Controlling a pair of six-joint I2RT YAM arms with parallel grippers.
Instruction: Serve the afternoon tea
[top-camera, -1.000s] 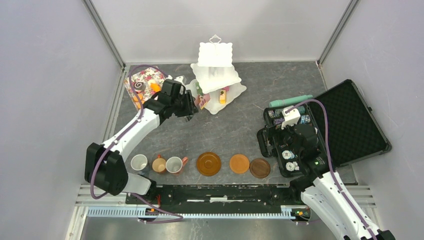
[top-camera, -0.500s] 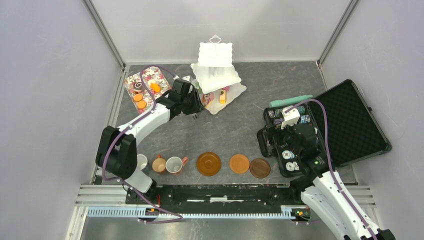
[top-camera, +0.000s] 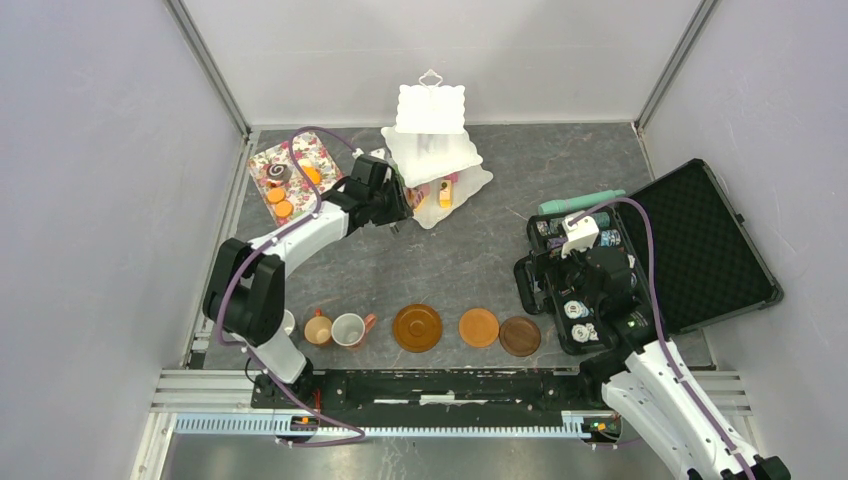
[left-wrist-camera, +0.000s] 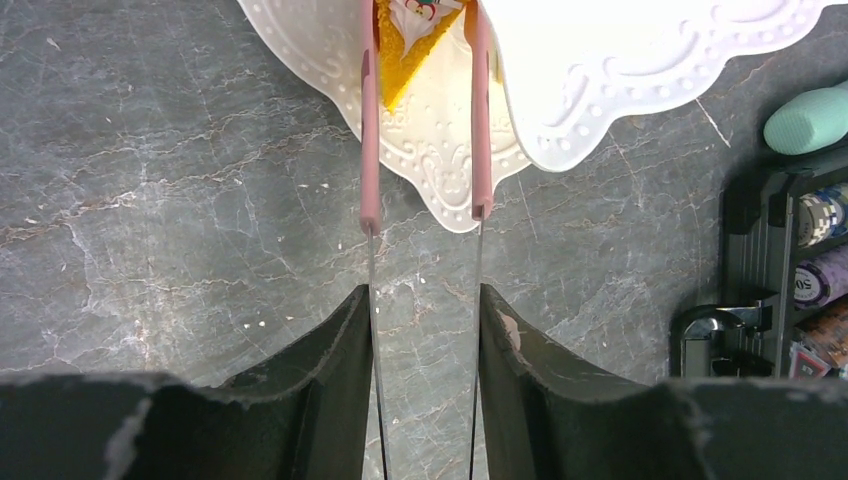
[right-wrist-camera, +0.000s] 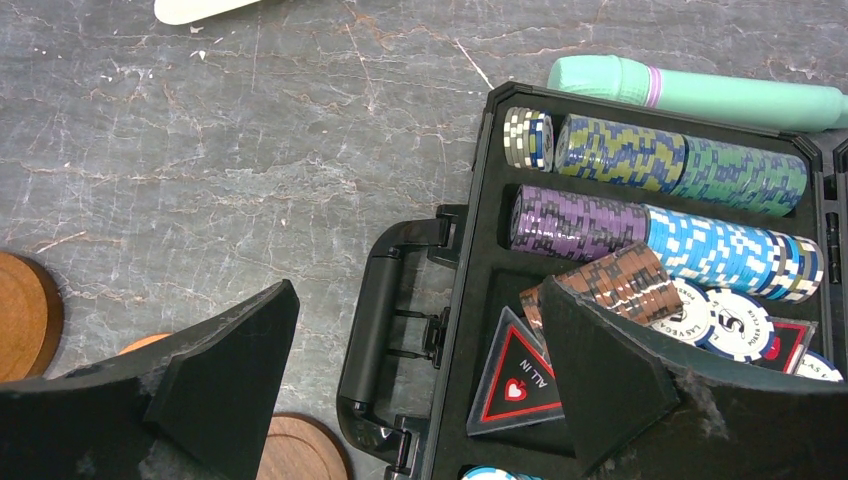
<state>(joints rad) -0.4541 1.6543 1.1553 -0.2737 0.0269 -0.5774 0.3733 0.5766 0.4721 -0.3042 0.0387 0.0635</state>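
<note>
Cake wedge (left-wrist-camera: 405, 40) lies straight ahead of the left gripper (left-wrist-camera: 423, 295), between the pink tips of the tongs (left-wrist-camera: 369, 150) it's clamped on, at the white stand's (left-wrist-camera: 440, 165) bottom tier, while the right gripper (right-wrist-camera: 418, 295) gapes apart, well away.

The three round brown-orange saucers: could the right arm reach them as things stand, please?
Probably yes: the open right gripper hovers over the black poker-chip case right beside the saucers, nothing between.
</note>
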